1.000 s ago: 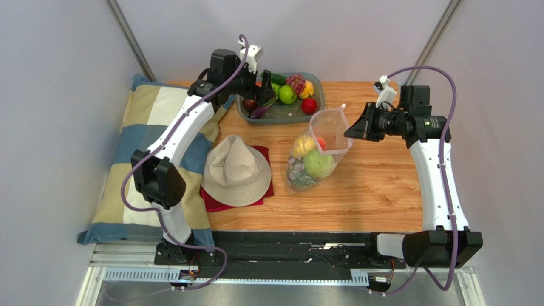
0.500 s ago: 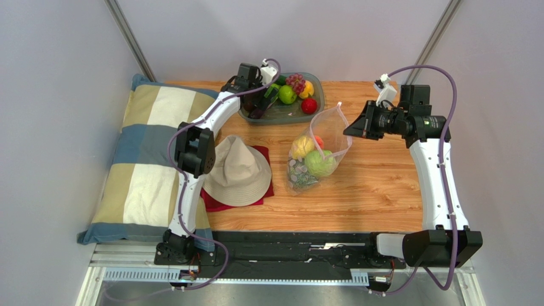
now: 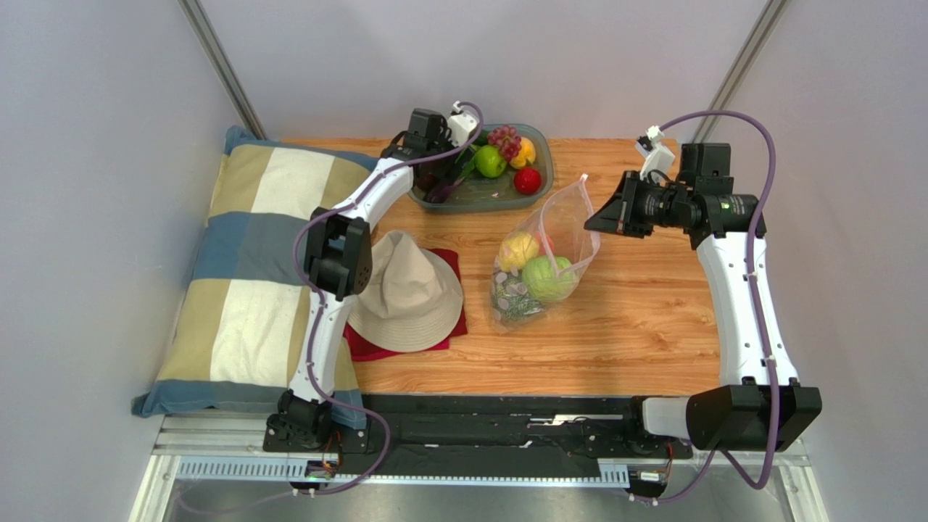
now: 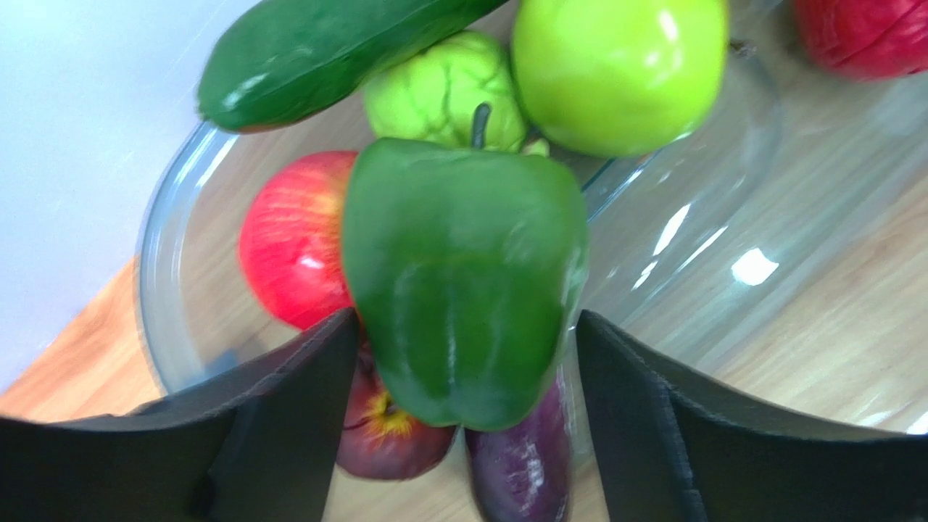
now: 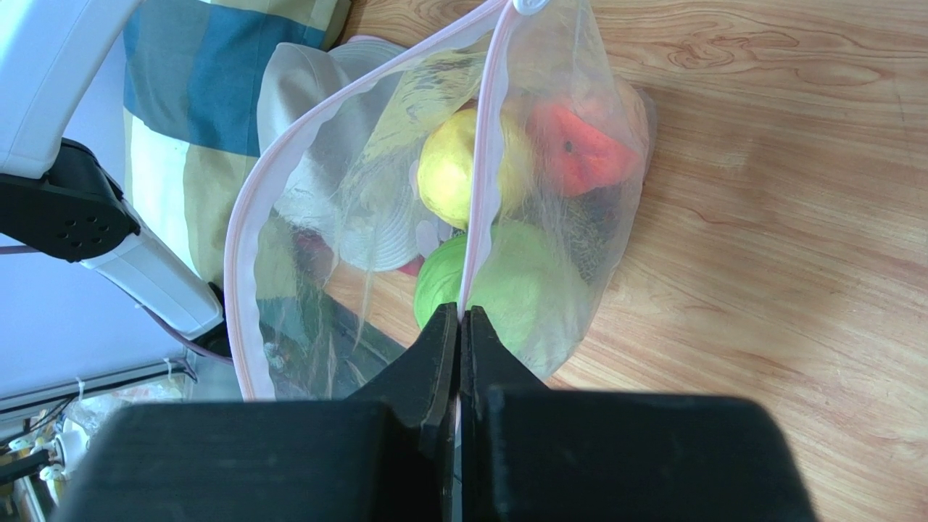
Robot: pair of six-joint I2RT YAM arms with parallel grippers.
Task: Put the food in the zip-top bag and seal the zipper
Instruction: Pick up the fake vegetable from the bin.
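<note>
The grey bowl [image 3: 492,196] at the back holds the food. My left gripper [image 3: 450,165] is open inside it. In the left wrist view its jaws [image 4: 466,326] straddle the green pepper [image 4: 463,277], which lies on a dark red fruit [image 4: 381,430] and the purple eggplant [image 4: 523,468]. My right gripper [image 3: 596,220] is shut on the pink zipper [image 5: 485,163] and holds the clear zip-top bag [image 3: 541,261] open and lifted. A yellow pear [image 5: 458,169], a green cabbage [image 5: 523,283] and an orange-red piece [image 5: 577,147] are in the bag.
The bowl also holds a red apple [image 4: 289,256], a cucumber [image 4: 316,49], a green apple [image 4: 621,65], grapes [image 3: 503,139] and a red fruit [image 3: 527,181]. A beige hat [image 3: 405,291] lies on a red cloth [image 3: 455,324] mid-table. A checked pillow [image 3: 251,272] is at the left.
My left arm has reached forward and lowered its gripper into the bowl, around the green pepper. My right gripper holds the bag edge nearly still.
</note>
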